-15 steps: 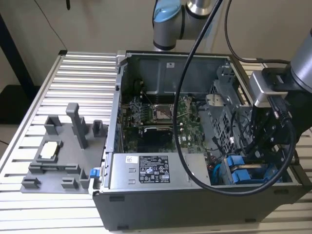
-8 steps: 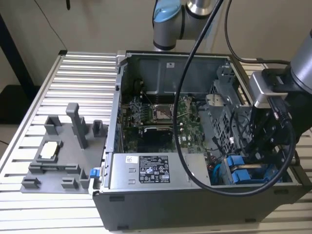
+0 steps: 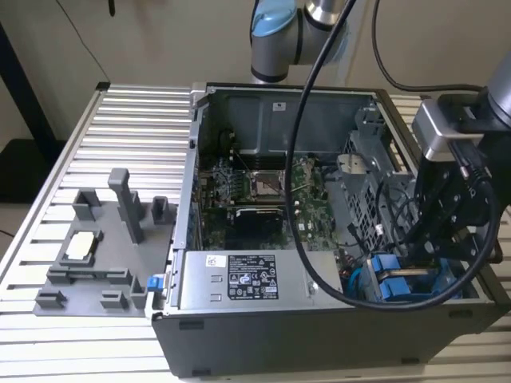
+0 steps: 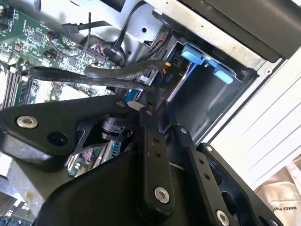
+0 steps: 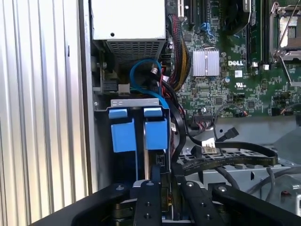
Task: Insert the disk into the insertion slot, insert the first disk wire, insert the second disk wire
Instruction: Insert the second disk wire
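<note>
Slatted metal bench, open PC case | disk seated edge-up in insertion slot | gripper pinched on flat black wire beside it | limp, light; grip by its stiff plug.

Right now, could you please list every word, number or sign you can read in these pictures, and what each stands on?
Power-supply box: white sticker, print too small to read.
Case back wall: small sticker, too small to read.
Motherboard: white maker's mark, not quoted; other markings too small.
</note>
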Robot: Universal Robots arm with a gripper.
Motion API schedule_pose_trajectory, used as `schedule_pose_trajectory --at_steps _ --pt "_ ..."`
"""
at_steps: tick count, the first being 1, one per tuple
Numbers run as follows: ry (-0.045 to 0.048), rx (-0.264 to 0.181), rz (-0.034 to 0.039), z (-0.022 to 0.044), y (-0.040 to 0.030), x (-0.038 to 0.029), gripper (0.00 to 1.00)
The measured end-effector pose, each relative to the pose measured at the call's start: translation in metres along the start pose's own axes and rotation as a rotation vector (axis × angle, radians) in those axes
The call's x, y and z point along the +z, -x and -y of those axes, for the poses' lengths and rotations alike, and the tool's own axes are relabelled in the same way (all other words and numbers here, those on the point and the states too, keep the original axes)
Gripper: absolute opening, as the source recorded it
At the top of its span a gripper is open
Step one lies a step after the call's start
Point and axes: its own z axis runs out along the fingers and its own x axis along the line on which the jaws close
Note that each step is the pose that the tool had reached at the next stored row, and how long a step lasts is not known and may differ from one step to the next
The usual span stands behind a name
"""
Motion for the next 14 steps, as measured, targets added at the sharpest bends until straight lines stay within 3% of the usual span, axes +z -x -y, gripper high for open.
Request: schedule_pose_trajectory --at_steps 6,14 --pt "-0.0001 0.002 -0.0001 -0.0002 0.001 -0.0131 0.24" --pt "-0.0002 0.002 0.0001 -0.0003 0.0012 -0.0163 0.24"
